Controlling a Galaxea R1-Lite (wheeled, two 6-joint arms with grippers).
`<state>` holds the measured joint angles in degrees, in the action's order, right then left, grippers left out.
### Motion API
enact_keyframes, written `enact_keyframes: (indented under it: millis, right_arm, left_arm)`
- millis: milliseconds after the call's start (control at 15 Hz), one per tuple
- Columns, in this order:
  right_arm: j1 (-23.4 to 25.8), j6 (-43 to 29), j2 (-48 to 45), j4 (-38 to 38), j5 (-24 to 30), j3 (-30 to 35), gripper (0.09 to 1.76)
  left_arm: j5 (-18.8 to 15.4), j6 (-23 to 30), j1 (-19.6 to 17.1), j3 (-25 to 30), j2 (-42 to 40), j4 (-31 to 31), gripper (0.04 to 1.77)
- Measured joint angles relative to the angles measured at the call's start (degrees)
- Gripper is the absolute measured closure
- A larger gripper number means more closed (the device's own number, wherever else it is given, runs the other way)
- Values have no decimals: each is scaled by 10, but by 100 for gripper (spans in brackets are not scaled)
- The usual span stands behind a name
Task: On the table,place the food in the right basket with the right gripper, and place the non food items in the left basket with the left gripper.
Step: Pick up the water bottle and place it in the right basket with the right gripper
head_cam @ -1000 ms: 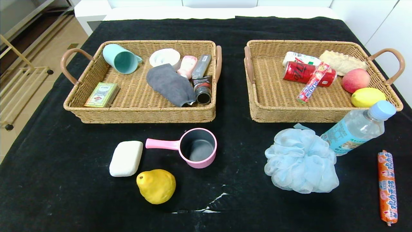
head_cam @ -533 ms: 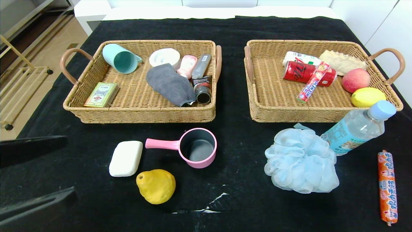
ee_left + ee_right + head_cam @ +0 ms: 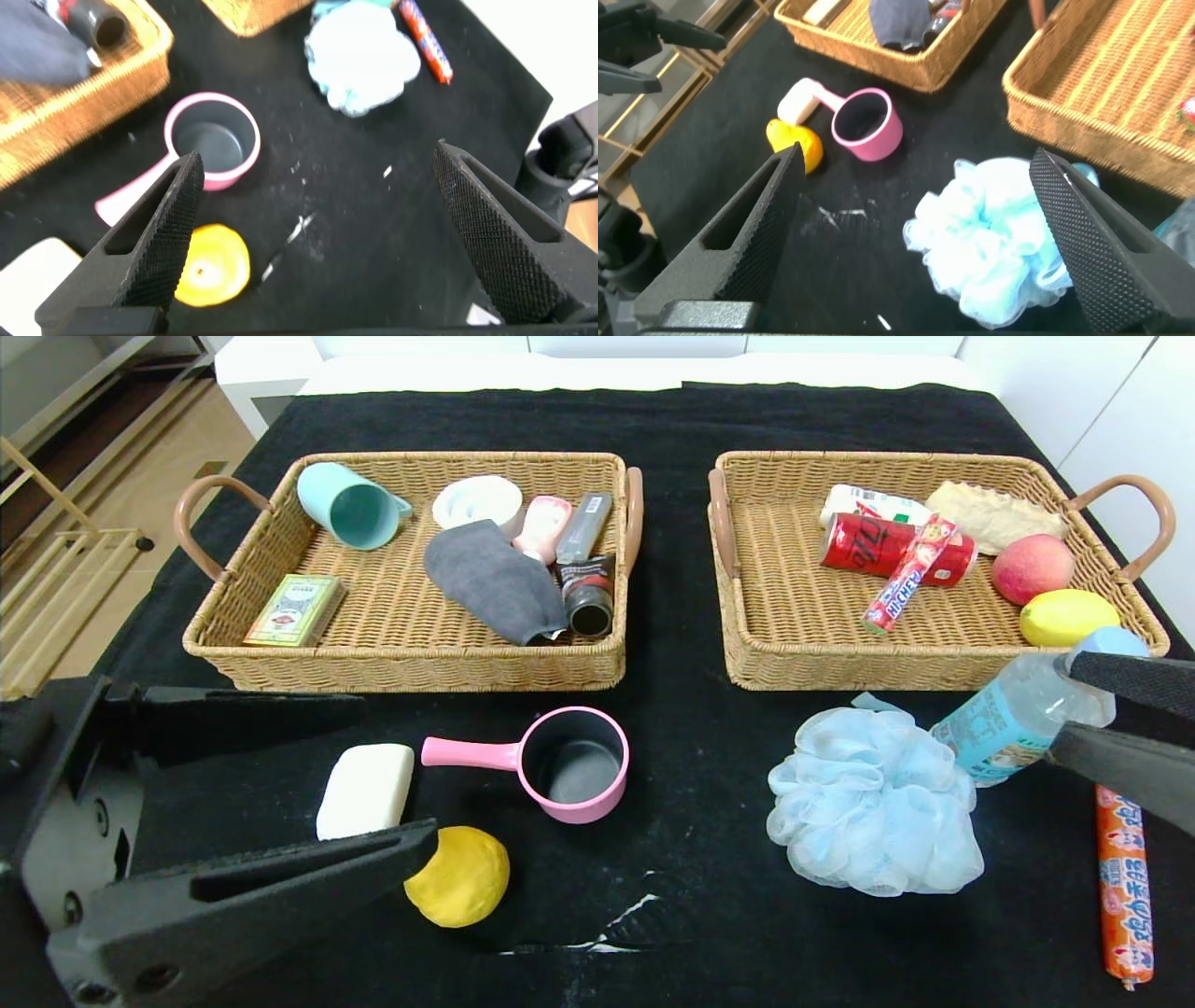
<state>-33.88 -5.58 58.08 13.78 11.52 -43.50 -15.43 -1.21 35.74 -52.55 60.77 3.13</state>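
Observation:
On the black table lie a white soap bar, a pink pot, a yellow pear, a pale blue puff, a clear bottle and an orange sausage stick. My left gripper hangs open above the soap and pear, its near finger hiding part of both. At the right edge my right gripper is open, its fingers crossing in front of the bottle's neck. The left wrist view shows the left gripper empty, with pot and pear below. Under the empty right gripper lies the puff.
The left basket holds a teal cup, a grey cloth and small toiletries. The right basket holds a red can, a peach and a lemon. A white tear marks the cloth near the front.
The left gripper has come in from the left edge over the soap and pear. The right gripper has entered at the right edge by the bottle. No object has moved.

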Motion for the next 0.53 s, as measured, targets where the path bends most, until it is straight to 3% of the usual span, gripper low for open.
enact_keyframes:
  millis: [533]
  right_arm:
    - [5,0,-11,-4,8,11,9]
  left_arm:
    - [22,-3,-5,27,-40,-2,5]
